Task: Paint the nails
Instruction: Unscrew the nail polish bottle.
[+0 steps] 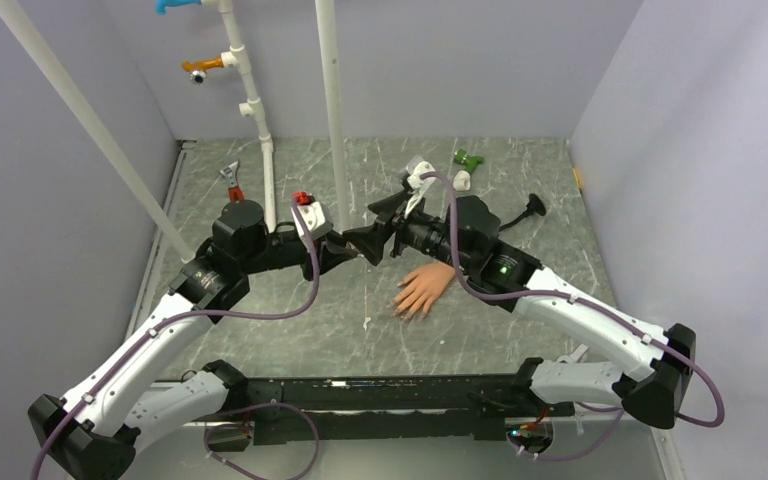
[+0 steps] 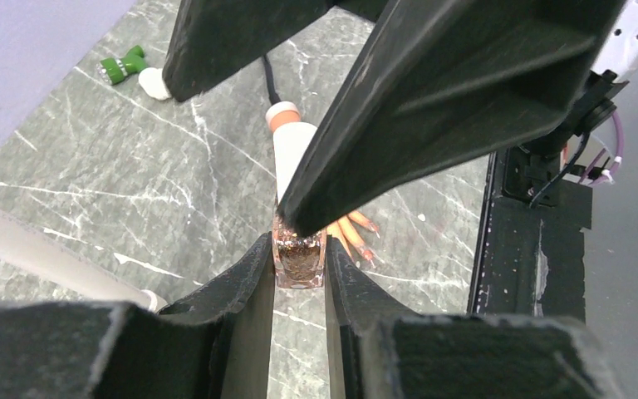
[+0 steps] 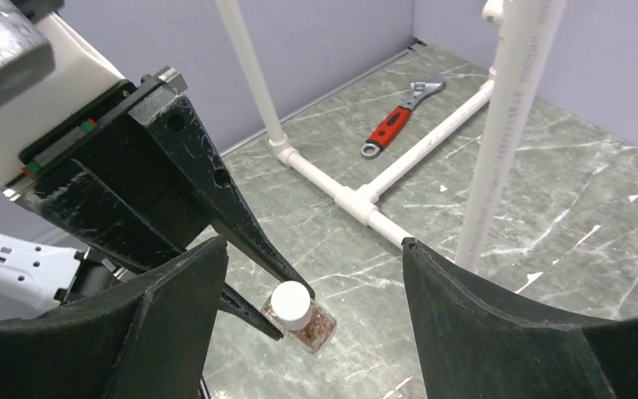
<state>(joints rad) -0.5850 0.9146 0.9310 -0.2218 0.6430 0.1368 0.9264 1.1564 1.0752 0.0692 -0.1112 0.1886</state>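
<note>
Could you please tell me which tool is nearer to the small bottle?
Left: the left tool clamps the small bottle; the right tool stands open by its white cap.

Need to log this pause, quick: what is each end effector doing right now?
Left end effector: closed on the small glittery bottle.
Right end effector: open, holding nothing.

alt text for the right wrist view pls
The left gripper, reaching in from the left, holds a small white-capped bottle of glittery polish between its jaws above the grey marbled table. The right gripper frames it with jaws wide open; a white pipe frame and a red-handled wrench are behind.
</note>
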